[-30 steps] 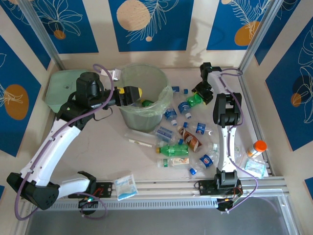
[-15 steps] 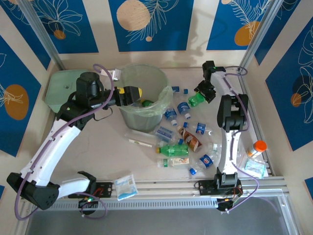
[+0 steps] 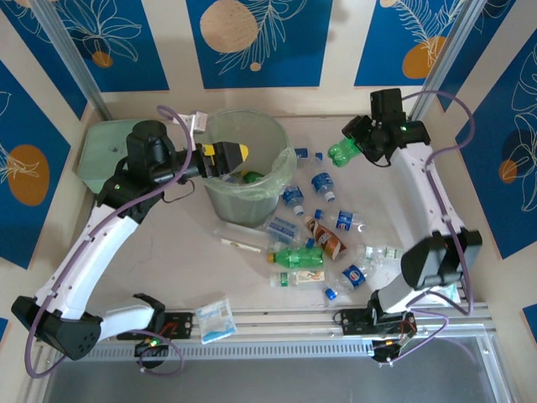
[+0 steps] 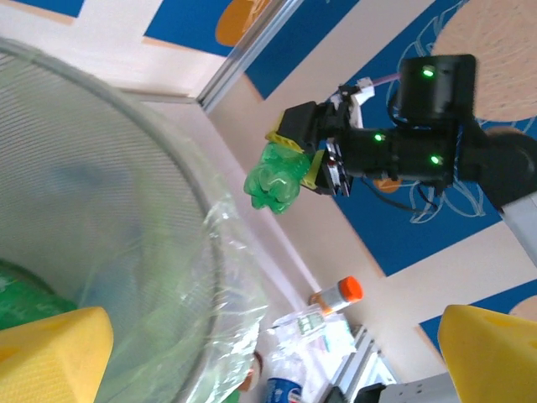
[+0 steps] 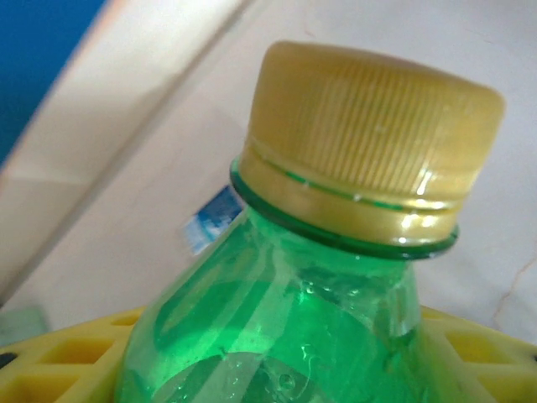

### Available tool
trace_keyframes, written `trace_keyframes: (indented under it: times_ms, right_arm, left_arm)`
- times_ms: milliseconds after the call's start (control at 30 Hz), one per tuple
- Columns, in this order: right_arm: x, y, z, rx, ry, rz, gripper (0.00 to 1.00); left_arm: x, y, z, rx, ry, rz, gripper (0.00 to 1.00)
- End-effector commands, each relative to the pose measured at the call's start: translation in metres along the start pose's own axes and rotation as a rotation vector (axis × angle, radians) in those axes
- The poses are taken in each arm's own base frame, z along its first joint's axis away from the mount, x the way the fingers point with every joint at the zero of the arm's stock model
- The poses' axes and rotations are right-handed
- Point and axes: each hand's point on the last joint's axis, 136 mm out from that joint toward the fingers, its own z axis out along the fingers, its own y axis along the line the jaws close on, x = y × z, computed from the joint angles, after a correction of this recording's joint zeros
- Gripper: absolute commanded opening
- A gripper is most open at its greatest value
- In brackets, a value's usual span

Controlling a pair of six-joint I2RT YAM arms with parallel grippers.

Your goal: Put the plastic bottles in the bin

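Over the last second the right pincer has lifted the green bottle clear of the table and stays clenched on its body, while the left pincer has spread wide, empty, above the bin (a drop just made, I judge). The bottle hangs right of the bin, long axis near level, base toward the bin, cap toward the wrist.

I operate in a robot lab cell: 2 arms bolted at an aluminium rail, a pale table, and beyond the jaws metal frame posts and blue printed wall panels.
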Motion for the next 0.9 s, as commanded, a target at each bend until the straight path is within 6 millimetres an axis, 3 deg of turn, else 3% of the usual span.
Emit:
trace_keyframes:
  times_ms: [0,133,233,433,533,867]
  right_arm:
    - [0.004,0.036,-0.048,-0.144,-0.041,-0.04,0.57]
    - [0.017,0.082,-0.098,-0.311,-0.066,-0.103,0.58]
    - [0.033,0.114,-0.117,-0.424,-0.041,-0.139,0.58]
    - [0.07,0.155,-0.117,-0.558,0.089,-0.171,0.58]
    - [0.088,0.171,-0.119,-0.621,0.154,-0.18,0.58]
    - [0.114,0.194,-0.122,-0.689,0.247,-0.194,0.58]
  left_arm:
    - [-0.004,-0.023,0.001,0.111,0.0,0.011,0.99]
    - [-0.002,-0.029,0.011,0.16,0.022,-0.003,0.99]
    - [0.001,-0.036,0.022,0.221,0.052,-0.022,0.99]
    - [0.003,-0.052,0.039,0.304,0.079,-0.016,0.99]
    - [0.003,-0.051,0.046,0.312,0.083,-0.025,0.99]
    - [0.008,-0.05,0.055,0.351,0.097,-0.054,0.99]
